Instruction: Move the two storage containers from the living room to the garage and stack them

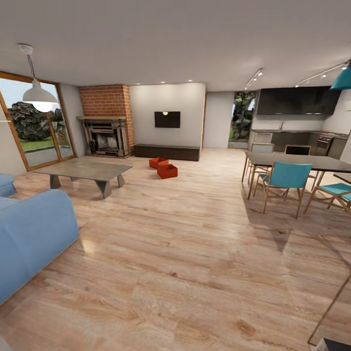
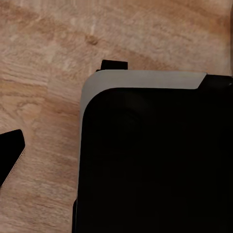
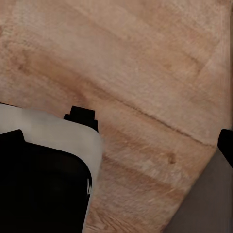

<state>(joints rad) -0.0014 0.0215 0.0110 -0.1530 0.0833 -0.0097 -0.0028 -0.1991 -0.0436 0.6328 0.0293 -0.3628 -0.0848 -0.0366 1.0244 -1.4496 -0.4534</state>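
Two orange-red storage containers sit side by side on the light wood floor (image 1: 185,243) of the living room, far ahead in the head view. The nearer container (image 1: 167,170) stands just right of the farther one (image 1: 158,162), both in front of the long dark cabinet (image 1: 167,152) under the wall TV (image 1: 167,119). In the left wrist view a dark finger tip (image 2: 10,155) juts in over the planks beside the robot's black, white-edged base (image 2: 155,160). A dark finger edge (image 3: 226,145) borders the right wrist view. Neither pair of jaws is visible enough to judge.
A grey coffee table (image 1: 85,170) and a blue sofa (image 1: 29,234) stand at the left. The brick fireplace (image 1: 106,127) and glass doors (image 1: 34,131) lie beyond them. A dining table (image 1: 297,161) with teal chairs (image 1: 287,178) stands at the right. A wide stretch of wood floor runs between them.
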